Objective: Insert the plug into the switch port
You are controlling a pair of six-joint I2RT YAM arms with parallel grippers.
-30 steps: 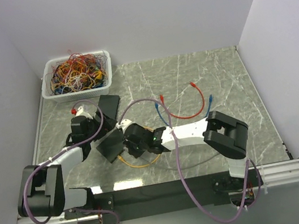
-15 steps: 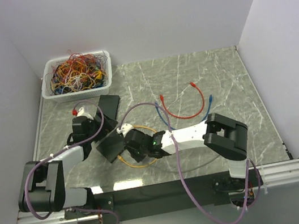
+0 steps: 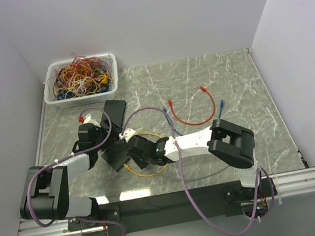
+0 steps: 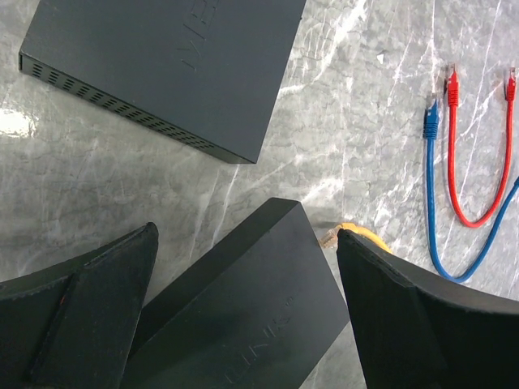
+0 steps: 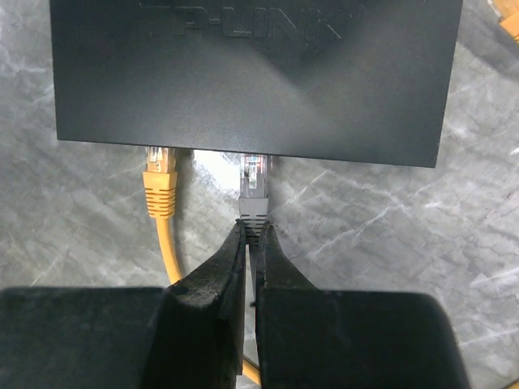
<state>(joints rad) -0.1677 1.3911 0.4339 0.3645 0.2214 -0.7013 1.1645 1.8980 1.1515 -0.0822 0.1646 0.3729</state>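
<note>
The black switch lies on the marble table, and it also shows in the top view. My right gripper is shut on the boot of a grey plug. The plug's clear tip sits at the switch's port face; how far in it is I cannot tell. A yellow plug sits in the port beside it. My left gripper is open, with one finger on each side of the switch. In the top view the left gripper and right gripper meet at the switch.
A second black box lies just beyond the switch. Red and blue patch cables lie on the table to the right. The yellow cable loops near the front. A white bin of tangled cables stands at the back left.
My right gripper has hardly moved, and holds the grey plug with its tip at the switch's port face. The left gripper has shifted only slightly.
</note>
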